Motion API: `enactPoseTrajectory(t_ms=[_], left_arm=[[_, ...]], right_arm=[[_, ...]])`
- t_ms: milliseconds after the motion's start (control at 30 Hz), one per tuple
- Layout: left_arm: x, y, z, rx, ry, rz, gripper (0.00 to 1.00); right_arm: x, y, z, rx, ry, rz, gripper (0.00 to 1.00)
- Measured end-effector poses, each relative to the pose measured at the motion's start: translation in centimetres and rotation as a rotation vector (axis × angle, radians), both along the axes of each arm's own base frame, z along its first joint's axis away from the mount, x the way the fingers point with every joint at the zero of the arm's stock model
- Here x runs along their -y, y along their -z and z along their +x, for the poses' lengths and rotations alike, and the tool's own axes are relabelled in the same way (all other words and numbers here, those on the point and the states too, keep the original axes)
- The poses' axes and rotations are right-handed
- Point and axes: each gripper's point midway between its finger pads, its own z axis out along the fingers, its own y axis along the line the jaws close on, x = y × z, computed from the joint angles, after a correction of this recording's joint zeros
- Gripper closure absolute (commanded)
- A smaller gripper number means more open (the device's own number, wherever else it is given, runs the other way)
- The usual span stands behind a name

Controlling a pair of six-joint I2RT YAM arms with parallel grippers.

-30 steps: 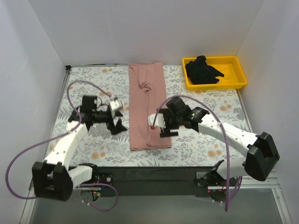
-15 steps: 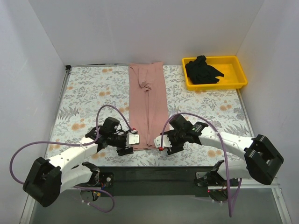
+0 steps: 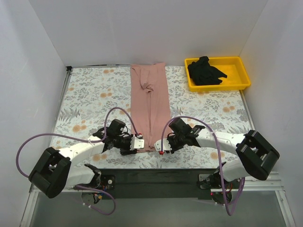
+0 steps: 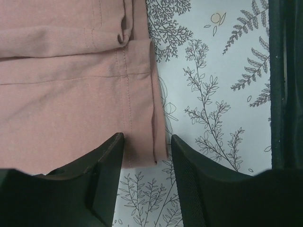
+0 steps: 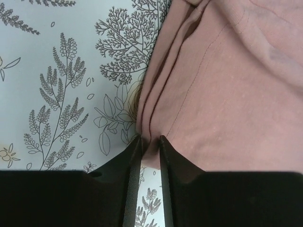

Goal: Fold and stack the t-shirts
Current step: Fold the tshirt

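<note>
Tees: 2 total, i.e. 1 pink tee (image 3: 150, 106) + 1 black tee (image 3: 205, 72).
Bins: 1 yellow bin (image 3: 240, 85).
Arms: 2, i.e. left arm (image 3: 78, 152) + right arm (image 3: 222, 139).
Tools: 2, 1 per arm: left tool (image 3: 136, 144), right tool (image 3: 163, 147). Fingers (image 4: 106, 165): 2 per tool, so 4 in all, per wrist views.
Purple cables (image 3: 188, 117): 2, 1 per arm.
Surface (image 3: 90, 92): 1, w/ 1 floral cover.
White walls (image 3: 142, 33): 3 (left, back, right).
</note>
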Motion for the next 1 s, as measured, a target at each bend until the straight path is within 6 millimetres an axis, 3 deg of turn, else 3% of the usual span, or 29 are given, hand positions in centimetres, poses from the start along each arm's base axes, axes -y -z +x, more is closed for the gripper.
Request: enactPoseTrajectory(t_ms=[67,167,233,267,300,333,533,700,867,1000], left_arm=[[0.0,0.4,0.1,0.003,0.006,0.011,0.65],[0.4,0.6,0.3,0.011,0.019,0.009,0.74],[0.6,0.7,0.4,0.02,0.029,0.006,0.83],[0.7,0.7,0.5,0.027,0.033,0.005,0.88],[0.7,0.6,0.5,0.032,0.036,0.004,0.98],[0.8,0.6,0.6,0.038,0.038,0.005,1.0],[0.9,-0.6,-0.3,0.066,0.061,-0.002,1.0],[1.3,-3.6,-1.6,0.045,0.065,-0.039,1.0],[1.7,-7.4,0.2,0.089,0.02,-0.084,1.0],[1.1,-9.1,3.4,0.099,-0.051,-0.103,1.0]], right_arm=[[-0.1,0.0,0.1,0.003,0.002,0.004,0.74],[-0.1,0.1,0.2,0.005,0.011,0.007,0.85],[-0.1,0.1,0.4,0.01,0.023,0.005,0.99],[-0.1,0.1,0.5,0.011,0.03,0.005,0.99],[-0.1,0.1,0.5,0.009,0.04,0.005,0.99],[-0.2,0.1,0.4,0.007,0.047,0.003,0.99],[-0.5,-0.3,-1.2,-0.002,0.068,-0.007,0.99],[-1.1,-3.0,-3.8,-0.04,0.061,0.036,0.99],[-1.2,-5.9,-1.1,-0.019,0.133,0.094,0.99],[-1.3,-8.0,1.5,0.039,0.144,0.128,0.99]])
